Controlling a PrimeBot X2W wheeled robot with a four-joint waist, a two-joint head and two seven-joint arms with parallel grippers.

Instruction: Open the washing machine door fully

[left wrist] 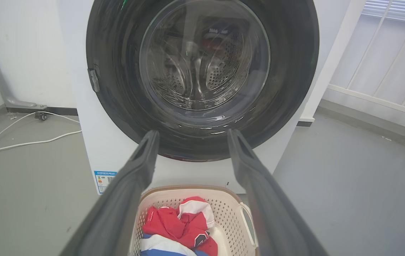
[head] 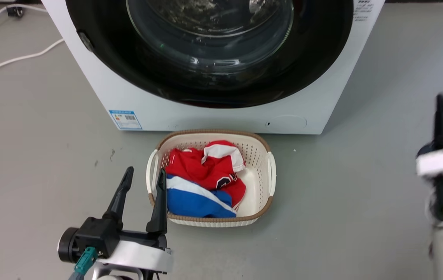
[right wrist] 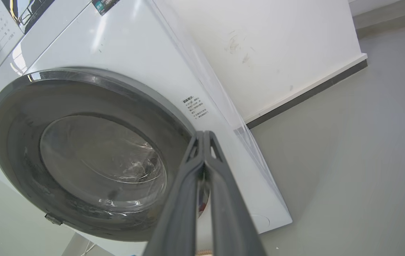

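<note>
Grey floor [head: 31, 155] lies open on both sides of the washing machine [head: 221, 118]. Left gripper [head: 145, 173]: fingers spread wide, holding nothing, in front of the machine beside the laundry basket [head: 271, 175]. Right gripper [right wrist: 202, 137]: fingers pressed together, empty, off the machine's right front corner. The washing machine door [head: 213, 91] sits flush against the machine front, with the latch tab [left wrist: 94, 80] on its left rim.

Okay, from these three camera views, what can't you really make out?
- Large round black-rimmed glass washing machine door: top cut off by the head view's upper edge.
- Blue label sticker on the white washing machine: print too small in the head view.
- Right gripper with long dark fingers: blurred in the head view.
</note>
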